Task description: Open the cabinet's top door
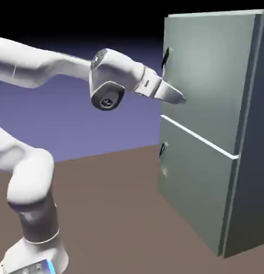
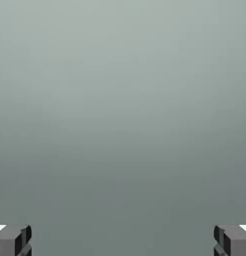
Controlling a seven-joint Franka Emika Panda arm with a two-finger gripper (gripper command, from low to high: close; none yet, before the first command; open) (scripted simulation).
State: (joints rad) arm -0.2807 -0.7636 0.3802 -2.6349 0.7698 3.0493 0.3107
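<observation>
Evidently wide jaws before the upper door

Exterior view: the white two-finger gripper (image 1: 182, 99) points at the flat grey-green top door (image 1: 209, 69), perhaps touching it, right of its dark vertical handle (image 1: 166, 58).

Hand view: grey fingertips (image 2: 223, 240) stand wide apart against plain grey-green surface (image 2: 123, 125).

One robot arm (image 1: 115, 68). One gripper (image 1: 168, 93), two fingertips (image 2: 26, 241). One cabinet (image 1: 201, 107). Two doors: one top door (image 1: 209, 69), one lower door (image 1: 195, 171). Two dark handles, one per door: one upper handle (image 1: 166, 58), one lower handle (image 1: 163, 150). One pale seam (image 1: 198, 136) between two doors. One brown floor (image 1: 112, 214).
</observation>
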